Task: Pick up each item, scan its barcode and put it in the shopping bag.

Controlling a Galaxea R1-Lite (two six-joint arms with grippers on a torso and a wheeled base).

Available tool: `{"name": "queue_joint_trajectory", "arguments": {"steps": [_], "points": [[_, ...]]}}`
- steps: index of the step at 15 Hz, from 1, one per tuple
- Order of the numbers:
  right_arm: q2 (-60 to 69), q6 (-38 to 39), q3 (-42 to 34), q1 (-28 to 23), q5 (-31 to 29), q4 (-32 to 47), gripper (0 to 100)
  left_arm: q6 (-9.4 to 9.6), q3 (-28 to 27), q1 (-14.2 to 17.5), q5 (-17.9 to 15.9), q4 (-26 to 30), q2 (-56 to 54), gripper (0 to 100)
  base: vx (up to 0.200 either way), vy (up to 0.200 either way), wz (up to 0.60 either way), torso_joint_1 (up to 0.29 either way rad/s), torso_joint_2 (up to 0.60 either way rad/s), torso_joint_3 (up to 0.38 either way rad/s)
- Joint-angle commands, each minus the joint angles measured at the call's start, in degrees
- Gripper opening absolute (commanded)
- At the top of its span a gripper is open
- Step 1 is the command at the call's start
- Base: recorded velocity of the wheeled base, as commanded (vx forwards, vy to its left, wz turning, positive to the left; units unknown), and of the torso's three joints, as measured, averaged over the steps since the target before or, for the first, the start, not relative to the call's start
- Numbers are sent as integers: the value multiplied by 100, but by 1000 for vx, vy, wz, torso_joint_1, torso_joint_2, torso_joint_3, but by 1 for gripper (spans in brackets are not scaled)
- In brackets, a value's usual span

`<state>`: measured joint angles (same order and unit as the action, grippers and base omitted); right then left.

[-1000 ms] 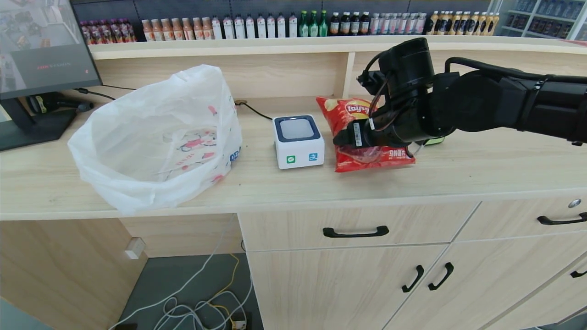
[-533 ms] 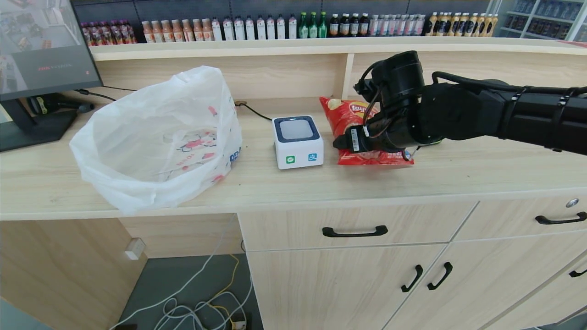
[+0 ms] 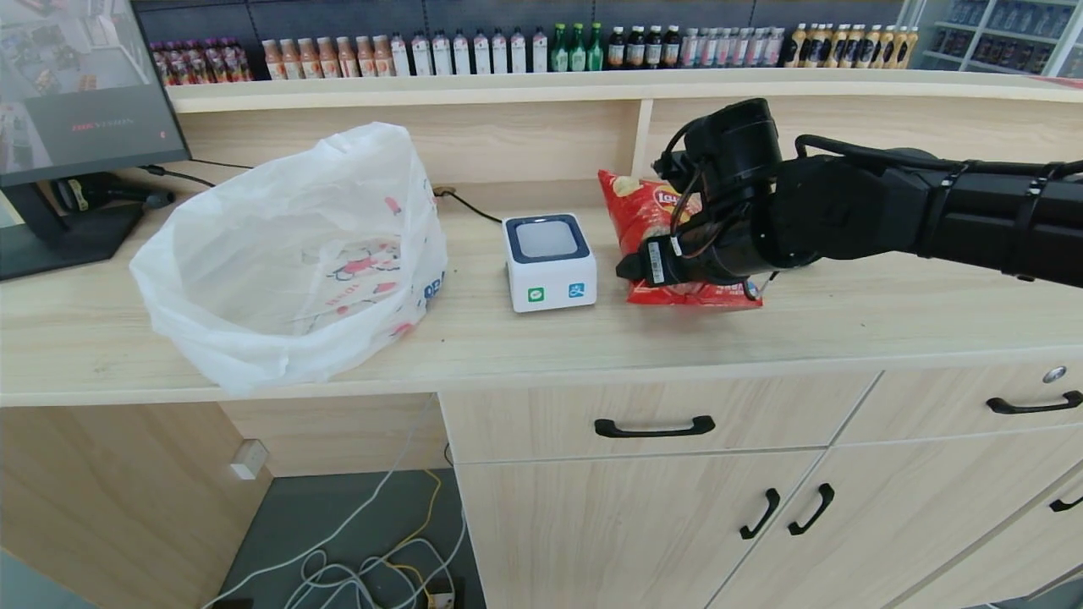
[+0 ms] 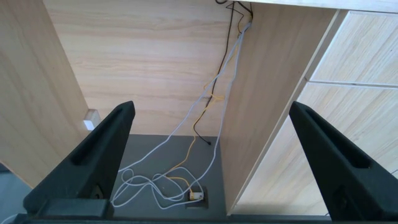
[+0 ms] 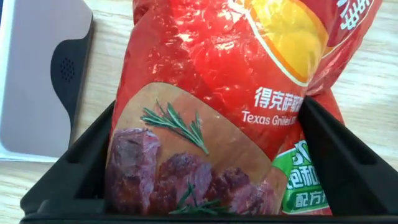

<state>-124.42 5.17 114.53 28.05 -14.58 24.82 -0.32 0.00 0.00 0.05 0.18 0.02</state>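
Two fingers (image 5: 81, 162) of the right gripper (image 5: 199, 174) straddle the red chip bag (image 3: 647, 224) right of centre, just beside the scanner (image 3: 550, 260) on the counter (image 3: 846, 313). Left of that gapes the shopping bag (image 3: 288, 254); the left gripper (image 4: 211, 162) hangs spread above floor cables (image 4: 161, 186).

The chip bag (image 5: 236, 93) carries a round brand logo, a line of white Chinese characters with white Latin lettering under it, and a green badge (image 5: 303, 186) with white characters. The scanner (image 3: 551, 262) has a green icon (image 3: 535, 294) and a blue icon (image 3: 577, 291) on its front. The shopping bag (image 3: 288, 254) bears blue letters, possibly one word. The monitor (image 3: 76, 93) shows a small red wordmark.
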Motion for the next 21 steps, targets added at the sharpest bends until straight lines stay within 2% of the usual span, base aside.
{"name": "queue_joint_trajectory", "arguments": {"steps": [1,12,21], "points": [[76,2,6,43,8,5,0,-3,0,0,4,-1,-2,100,0,0,0,0,0,0],[823,-16,6,570,-54,594,0,-3,0,0,4,-1,-2,100,0,0,0,0,0,0],[954,-7,6,482,-45,638,0,-3,0,0,4,-1,-2,100,0,0,0,0,0,0]]}}
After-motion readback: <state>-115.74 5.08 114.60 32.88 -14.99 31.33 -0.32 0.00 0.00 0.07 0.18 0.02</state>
